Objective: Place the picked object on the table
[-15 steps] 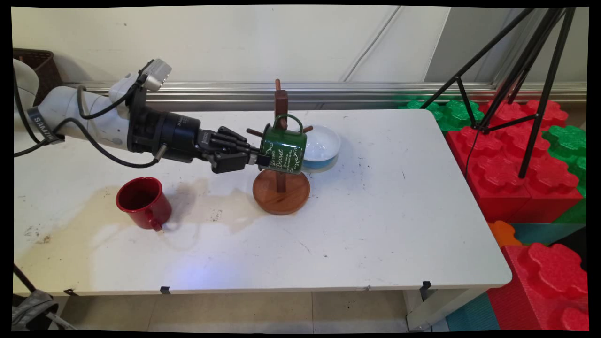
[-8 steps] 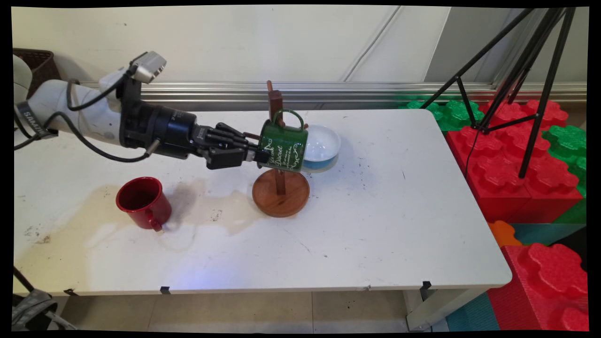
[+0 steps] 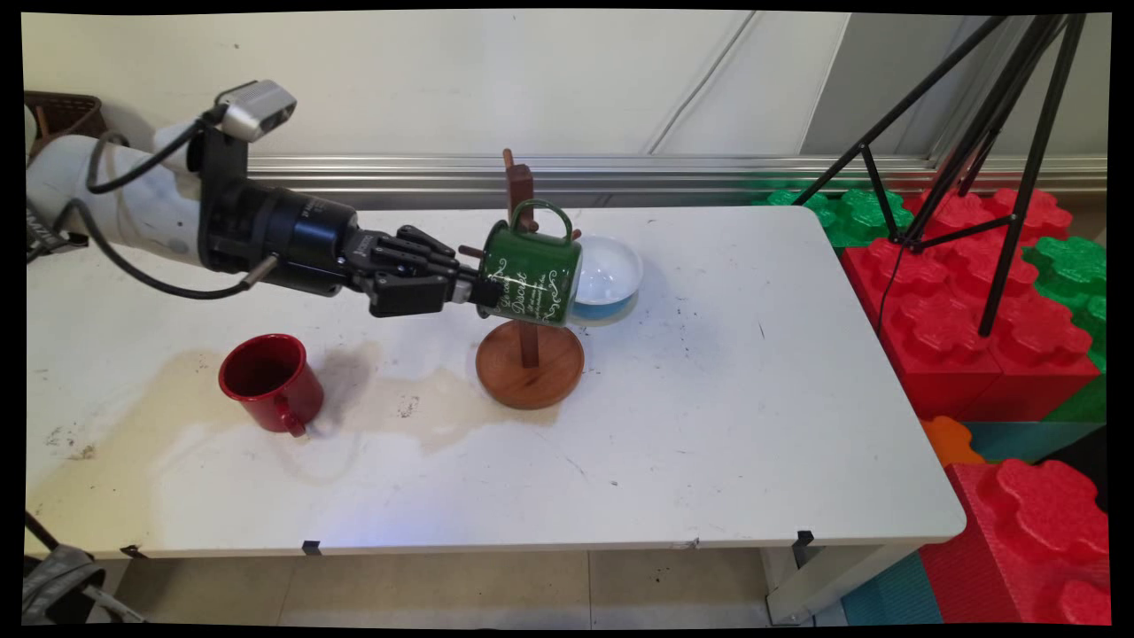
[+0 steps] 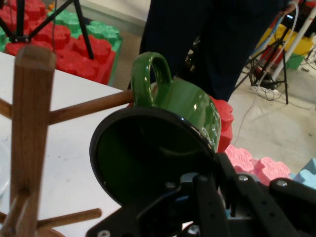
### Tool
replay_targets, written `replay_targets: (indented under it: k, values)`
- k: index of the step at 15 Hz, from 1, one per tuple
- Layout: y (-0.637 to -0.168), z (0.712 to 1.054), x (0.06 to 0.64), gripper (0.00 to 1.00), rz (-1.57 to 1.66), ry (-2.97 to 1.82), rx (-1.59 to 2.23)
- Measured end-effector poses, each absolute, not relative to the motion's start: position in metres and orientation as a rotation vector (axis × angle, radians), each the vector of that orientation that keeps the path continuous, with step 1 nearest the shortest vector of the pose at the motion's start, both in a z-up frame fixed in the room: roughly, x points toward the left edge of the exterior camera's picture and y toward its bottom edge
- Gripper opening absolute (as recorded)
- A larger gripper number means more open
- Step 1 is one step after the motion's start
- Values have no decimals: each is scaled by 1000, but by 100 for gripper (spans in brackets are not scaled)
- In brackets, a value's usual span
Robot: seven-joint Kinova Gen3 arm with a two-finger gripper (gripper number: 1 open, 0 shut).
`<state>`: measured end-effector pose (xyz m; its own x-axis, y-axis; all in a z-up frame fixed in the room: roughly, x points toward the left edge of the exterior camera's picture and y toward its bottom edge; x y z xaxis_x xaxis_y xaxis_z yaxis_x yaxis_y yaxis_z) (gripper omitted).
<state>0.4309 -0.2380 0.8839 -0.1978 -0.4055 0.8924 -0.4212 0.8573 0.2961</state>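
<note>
Main view shows the black two-finger gripper (image 3: 483, 292) clamped on the rim of a green enamel mug with white lettering (image 3: 532, 276), which lies on its side, mouth toward the gripper, handle up. The mug hangs in the air in front of the brown wooden mug tree with a round base (image 3: 530, 365), level with its upper pegs. In the hand view the handle loop (image 4: 150, 79) sits right at the tip of one peg (image 4: 89, 108); whether the peg is through it I cannot tell. Beyond the tree rests a white bowl with a blue outside (image 3: 611, 270); well to the tree's left stands a red enamel mug (image 3: 270, 383). Compared with a second ago, arm and mug are slightly higher and farther left, and the tree's post leans left
</note>
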Motion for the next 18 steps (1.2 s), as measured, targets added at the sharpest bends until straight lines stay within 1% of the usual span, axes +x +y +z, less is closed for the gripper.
replay_targets:
  k: [10, 18]
  values:
    - [-215, 905, 442, 0, -35, -1873, 543]
    - [-203, 925, 470, 0, -30, -1989, 474]
